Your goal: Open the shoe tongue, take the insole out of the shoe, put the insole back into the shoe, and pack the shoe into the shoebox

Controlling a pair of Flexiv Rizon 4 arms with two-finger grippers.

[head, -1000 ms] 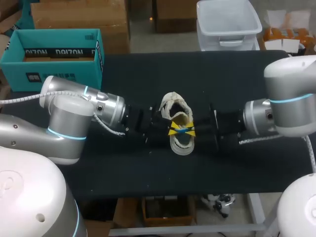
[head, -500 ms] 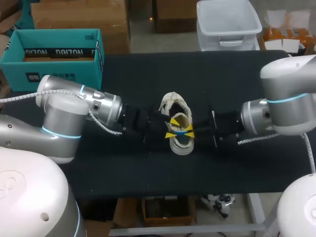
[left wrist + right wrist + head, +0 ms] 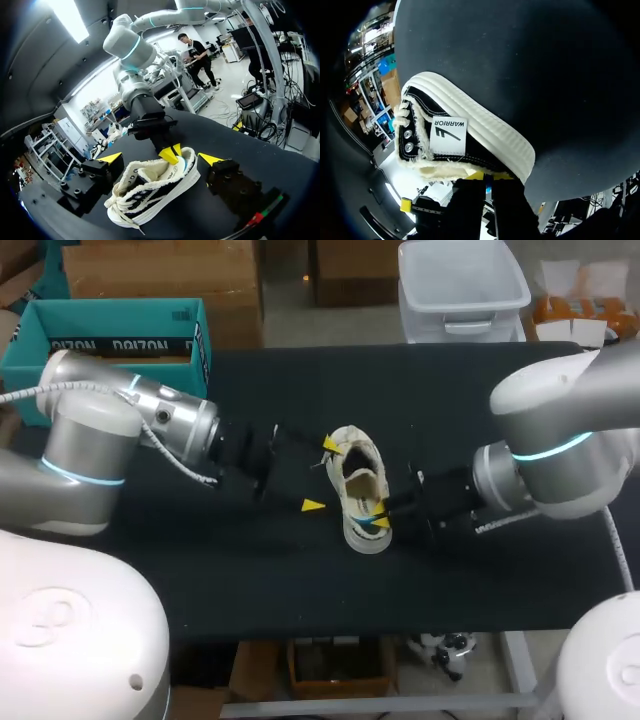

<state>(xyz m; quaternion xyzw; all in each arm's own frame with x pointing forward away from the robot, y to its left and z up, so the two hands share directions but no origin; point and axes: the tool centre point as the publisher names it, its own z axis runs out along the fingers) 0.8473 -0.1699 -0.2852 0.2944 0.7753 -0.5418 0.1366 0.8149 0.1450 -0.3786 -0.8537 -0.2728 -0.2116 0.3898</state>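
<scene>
Head view is showing the shoe [image 3: 360,490] lying near the middle of the table [image 3: 480,390]. Its long axis is running from 12 to 6 o'clock, with the laced end toward 12. The shoe's opening near the 6 o'clock end is being reached into by the right gripper [image 3: 378,523], which is coming in from 3 o'clock. In the right wrist view the same gripper [image 3: 489,176] is being shown with its yellow tips pressed together inside that opening.

The left gripper [image 3: 321,475] is being held spread wide just at 9 o'clock of the shoe. One tip is sitting beside the laced end and the other is out over bare table. In the left wrist view the shoe [image 3: 150,187] is lying between and ahead of the parted fingers of that gripper [image 3: 160,159], and no contact is being shown.

The tongue is judged to be lying at 3 o'clock from the left claw, so that arm is being taken as the nearer one. The shoebox [image 3: 110,312] is standing well apart, at 10 o'clock.
</scene>
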